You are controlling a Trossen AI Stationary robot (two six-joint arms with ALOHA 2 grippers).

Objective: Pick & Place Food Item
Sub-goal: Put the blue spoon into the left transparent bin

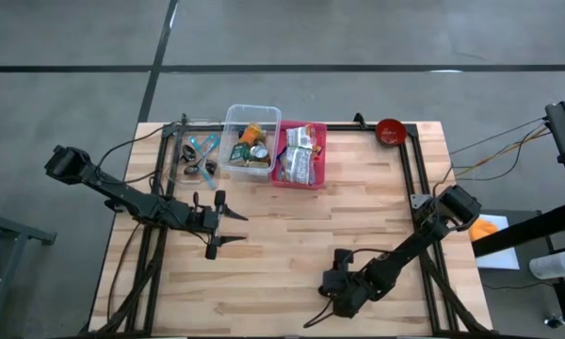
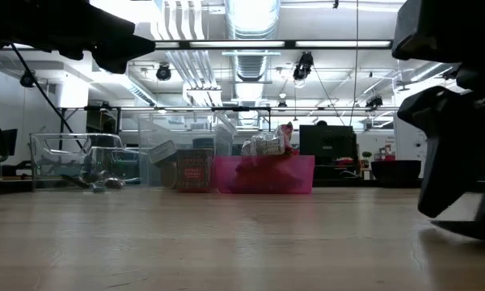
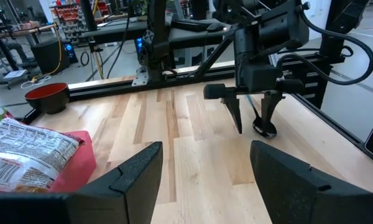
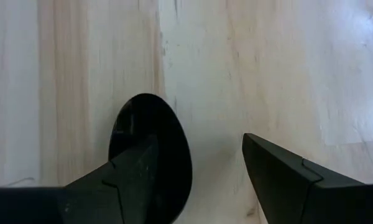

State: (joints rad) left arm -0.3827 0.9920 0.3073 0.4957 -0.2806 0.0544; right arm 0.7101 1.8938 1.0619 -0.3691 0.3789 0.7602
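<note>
right gripper (image 1: 313,315) hangs low at the table's (image 1: 292,235) near edge, fingers spread, empty. left gripper (image 1: 237,229) waits mid-table, also spread. pick begun, i judge; next means closing the right gripper on the black spoon.

Three containers counted at twelve o'clock on the surface (image 1: 292,226): one wire basket (image 1: 194,151), one clear bin (image 1: 250,141), one pink bin (image 1: 301,157), one red bowl (image 1: 390,131) at one o'clock, two arms seen.
</note>
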